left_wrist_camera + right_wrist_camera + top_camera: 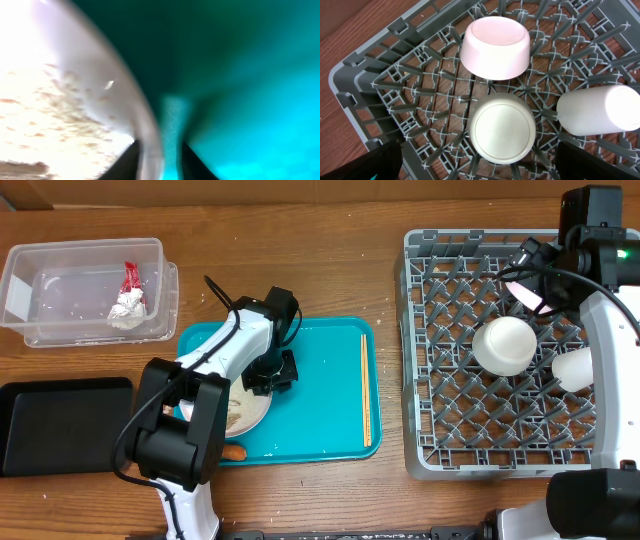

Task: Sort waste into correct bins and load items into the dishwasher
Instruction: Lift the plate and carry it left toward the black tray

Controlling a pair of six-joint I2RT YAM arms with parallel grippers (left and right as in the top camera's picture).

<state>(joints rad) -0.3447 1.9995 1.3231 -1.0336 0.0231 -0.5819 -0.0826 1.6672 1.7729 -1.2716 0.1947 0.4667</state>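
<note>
Your left gripper (270, 373) straddles the plate (248, 415) rim, jaws part-spread, contact unclear; your right gripper (480, 169) hangs wide apart, empty, over the rack (365, 80).

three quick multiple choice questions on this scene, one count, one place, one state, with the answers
1. How many white dishes are in the dish rack? A one B three C five
2. Where do the chopsticks lie? A in the dish rack B on the teal tray C in the clear tub
3. The right end effector is: A open B shut on a plate C shut on a wrapper
Answers: 1 B, the right wrist view shows the far bowl, the near bowl and the cup. 2 B, they lie along the tray's right side. 3 A, its fingers stand wide apart, holding nothing.
</note>
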